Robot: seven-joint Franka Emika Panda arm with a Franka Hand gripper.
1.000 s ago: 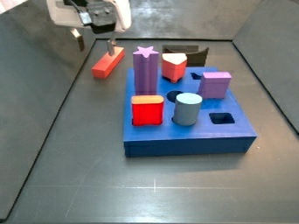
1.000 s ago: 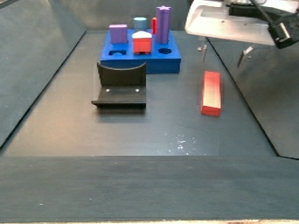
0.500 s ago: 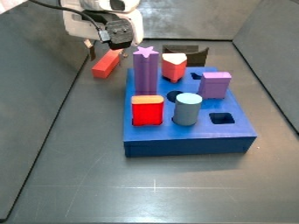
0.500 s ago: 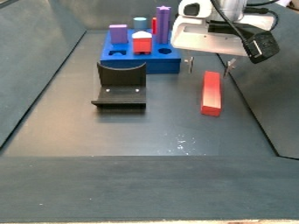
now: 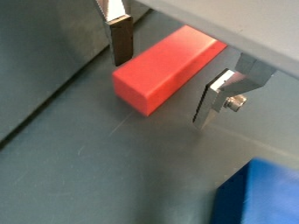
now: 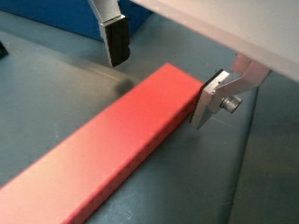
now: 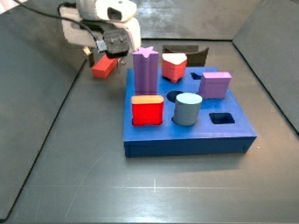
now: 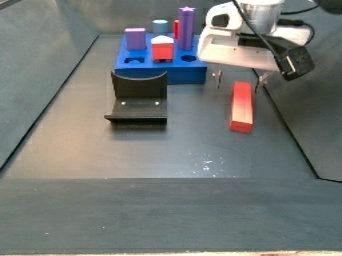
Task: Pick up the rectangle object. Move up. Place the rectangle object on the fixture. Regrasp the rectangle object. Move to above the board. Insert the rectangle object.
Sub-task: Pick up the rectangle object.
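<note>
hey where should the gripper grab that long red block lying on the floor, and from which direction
Probably across the red block's two long side faces, coming straight down from above. It lies flat on the floor, long and narrow, so only its short width fits between the fingers. The gripper is open, straddling one end, one finger on each side.

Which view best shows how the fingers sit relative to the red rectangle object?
A wrist view: the gripper is open, fingers either side of the rectangle object, not touching. Another wrist view shows only its end; side views show it from farther away.
</note>
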